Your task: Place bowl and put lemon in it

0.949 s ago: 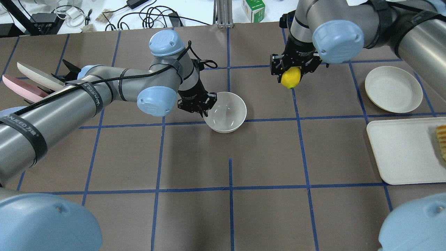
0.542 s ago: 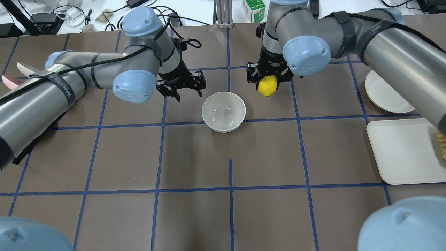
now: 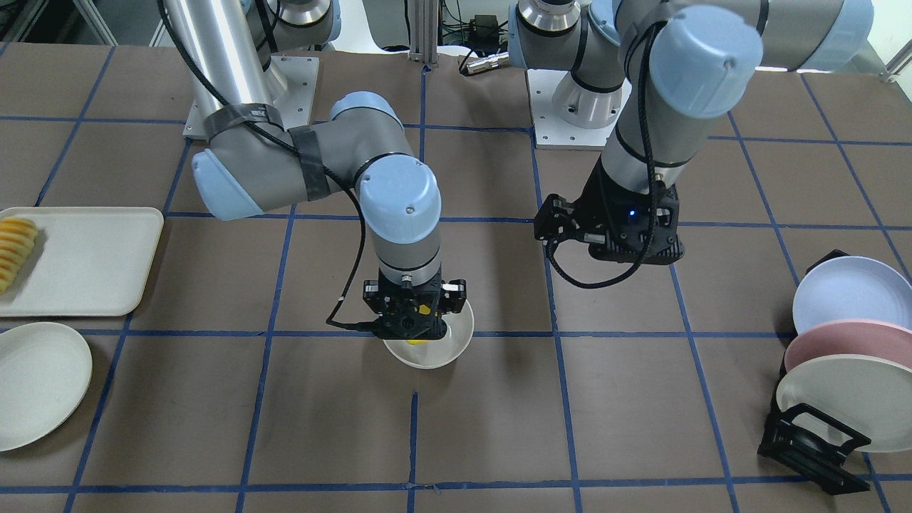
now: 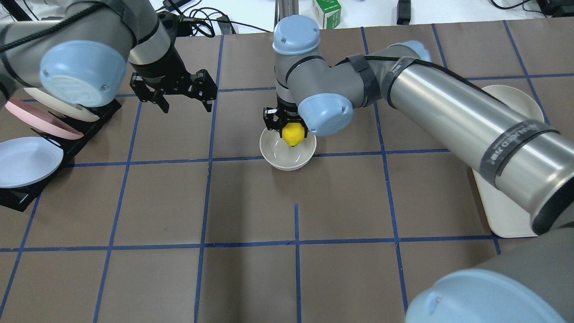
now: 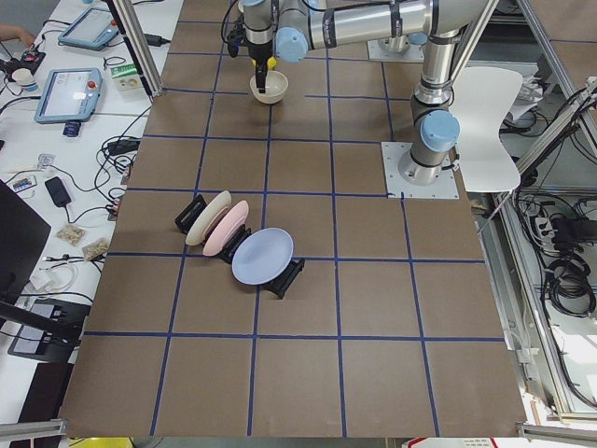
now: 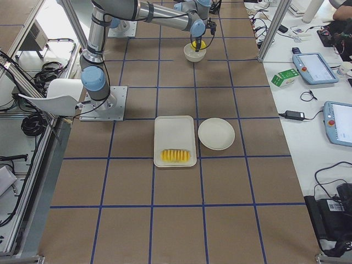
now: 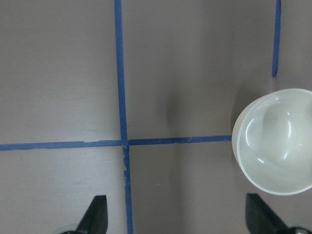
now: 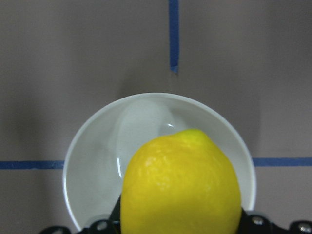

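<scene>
The off-white bowl (image 4: 281, 159) stands upright on the brown table near its middle; it also shows in the front view (image 3: 458, 335). My right gripper (image 4: 292, 133) is shut on the yellow lemon (image 4: 292, 134) and holds it just over the bowl's far half. In the right wrist view the lemon (image 8: 180, 185) hangs above the bowl's glossy inside (image 8: 107, 151). My left gripper (image 4: 186, 105) is open and empty, apart from the bowl, to its left and further back. The left wrist view shows the bowl (image 7: 278, 141) at the right edge.
A black rack with blue, pink and cream plates (image 4: 45, 125) stands at the left. A shallow white plate (image 4: 515, 96) and a white tray (image 3: 78, 260) with a ridged, golden-yellow piece of bread lie at the right. Cables and a green box (image 4: 326, 11) lie beyond the far edge.
My left gripper let go of the bowl's rim and moved away to the left and back. My right gripper carried the lemon leftward to just above the bowl.
</scene>
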Robot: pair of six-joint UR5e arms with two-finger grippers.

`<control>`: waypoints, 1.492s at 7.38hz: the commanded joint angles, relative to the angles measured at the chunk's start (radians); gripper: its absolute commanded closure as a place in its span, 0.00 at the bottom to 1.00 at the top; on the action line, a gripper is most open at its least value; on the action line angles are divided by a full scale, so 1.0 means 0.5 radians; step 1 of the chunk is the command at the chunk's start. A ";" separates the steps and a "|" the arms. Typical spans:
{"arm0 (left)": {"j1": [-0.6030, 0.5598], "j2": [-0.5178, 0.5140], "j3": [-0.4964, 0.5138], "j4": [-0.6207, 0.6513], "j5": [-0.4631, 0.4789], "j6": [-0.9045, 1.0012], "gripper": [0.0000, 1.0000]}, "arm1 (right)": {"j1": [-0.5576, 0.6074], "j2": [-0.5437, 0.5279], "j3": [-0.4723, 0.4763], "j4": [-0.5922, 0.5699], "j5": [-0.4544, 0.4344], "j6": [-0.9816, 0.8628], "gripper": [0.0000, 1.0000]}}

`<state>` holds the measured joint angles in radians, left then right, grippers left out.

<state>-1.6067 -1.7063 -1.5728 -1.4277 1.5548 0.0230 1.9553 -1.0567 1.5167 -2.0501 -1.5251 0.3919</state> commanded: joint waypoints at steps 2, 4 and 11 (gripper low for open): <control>-0.014 0.121 0.059 -0.124 0.044 0.028 0.00 | 0.062 0.092 0.071 -0.149 -0.021 -0.017 0.80; 0.004 0.145 0.093 -0.145 0.047 0.003 0.00 | 0.056 0.089 0.078 -0.149 -0.048 -0.026 0.00; 0.124 0.234 0.087 -0.210 0.023 0.028 0.00 | -0.513 -0.741 -0.082 0.986 -0.045 -0.301 0.00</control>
<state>-1.5445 -1.5916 -1.5241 -1.5314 1.5667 0.0372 1.7749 -1.3301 1.4964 -1.7303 -1.5475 0.2893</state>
